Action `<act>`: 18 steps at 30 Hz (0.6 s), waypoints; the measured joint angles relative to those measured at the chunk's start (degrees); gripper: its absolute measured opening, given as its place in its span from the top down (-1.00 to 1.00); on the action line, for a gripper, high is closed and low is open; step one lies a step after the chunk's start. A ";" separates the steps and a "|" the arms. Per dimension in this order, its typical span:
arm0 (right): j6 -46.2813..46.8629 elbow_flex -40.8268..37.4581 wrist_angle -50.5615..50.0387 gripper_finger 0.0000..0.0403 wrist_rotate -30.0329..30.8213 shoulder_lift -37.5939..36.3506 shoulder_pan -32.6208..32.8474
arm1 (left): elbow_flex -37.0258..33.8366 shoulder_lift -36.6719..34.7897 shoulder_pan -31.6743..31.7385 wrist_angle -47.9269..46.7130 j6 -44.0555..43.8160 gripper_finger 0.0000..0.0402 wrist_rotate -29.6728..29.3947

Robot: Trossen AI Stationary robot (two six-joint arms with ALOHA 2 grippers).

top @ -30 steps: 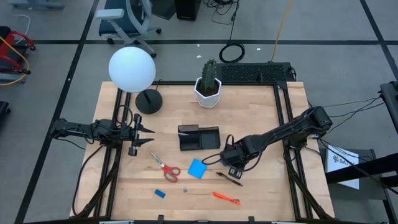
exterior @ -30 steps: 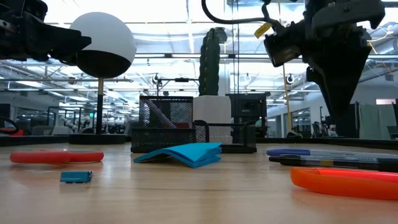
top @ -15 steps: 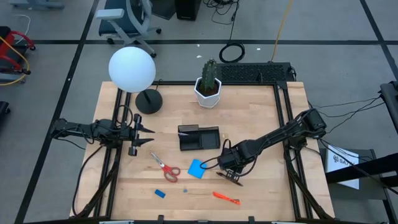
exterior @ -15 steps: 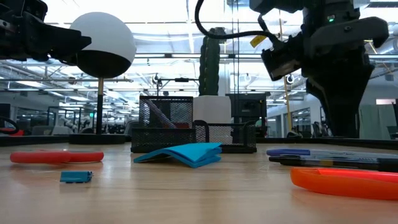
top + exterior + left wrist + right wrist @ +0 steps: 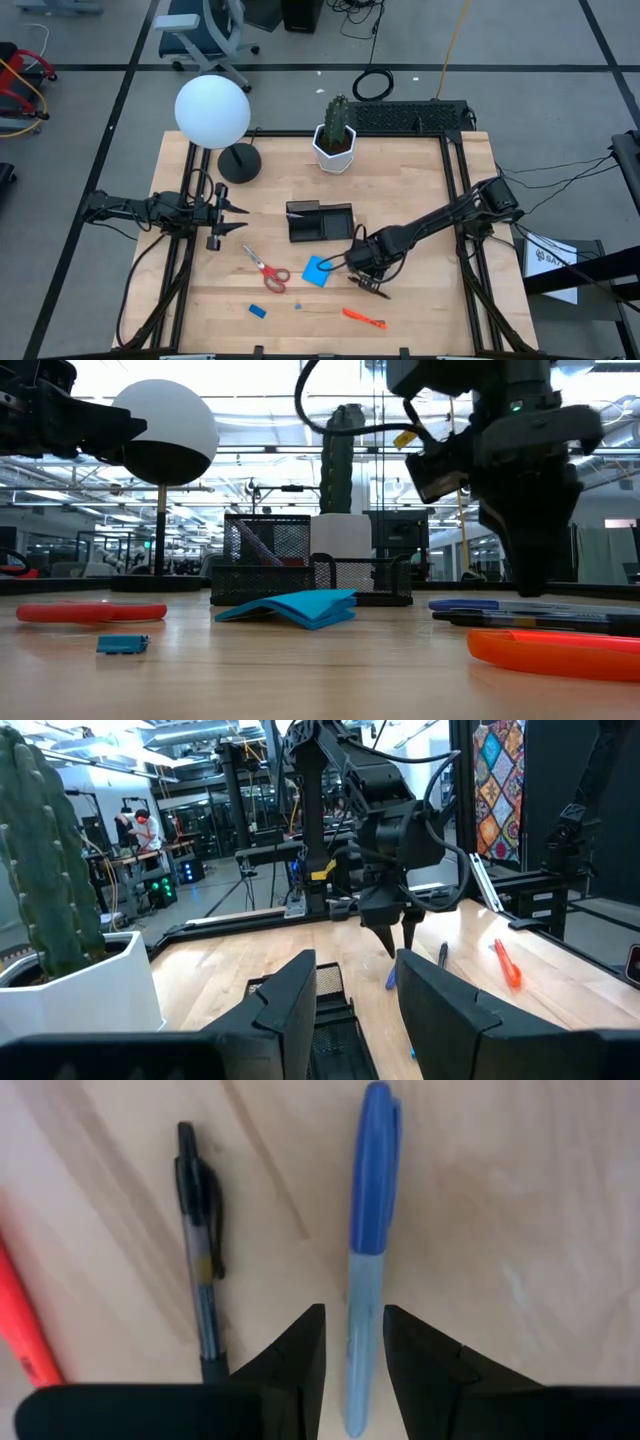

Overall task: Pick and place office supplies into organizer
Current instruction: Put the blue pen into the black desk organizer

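My right gripper [image 5: 366,276] is open and points down over a blue-capped marker [image 5: 368,1230]. Its two fingers stand on either side of the marker's pale barrel. A black pen [image 5: 200,1260] lies flat beside the marker, and an orange pen [image 5: 364,319] lies nearer the table's near edge. The black organizer [image 5: 320,222] stands just beyond, with the blue pad [image 5: 318,271], red-handled scissors [image 5: 266,268] and small blue block [image 5: 258,311] to its near left. My left gripper [image 5: 236,215] waits open and off the table, left of the organizer. My right gripper comes from above, its fingers [image 5: 300,1345] across the marker's pale barrel [image 5: 362,1320], one on each side. I cannot tell whether they touch it. The marker lies flat on the table.
A potted cactus [image 5: 336,135] and a globe lamp with a round black base [image 5: 238,163] stand toward the far edge. Bare wood shows right of the organizer and along the near right corner.
My right gripper has moved toward the table's left and come down, from beside the pens to right over the marker, with its fingertips close to the table top. The supplies and my left arm have stayed where they were.
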 joint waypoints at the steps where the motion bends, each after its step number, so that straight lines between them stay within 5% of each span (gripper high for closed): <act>1: -0.60 0.23 -0.01 0.54 0.05 0.08 -0.16 | 0.00 -0.01 0.00 0.00 0.00 0.28 0.01; 18: -5.68 4.50 0.67 0.54 2.90 0.99 -3.48 | 0.00 -0.01 -0.02 0.01 -0.01 0.28 0.01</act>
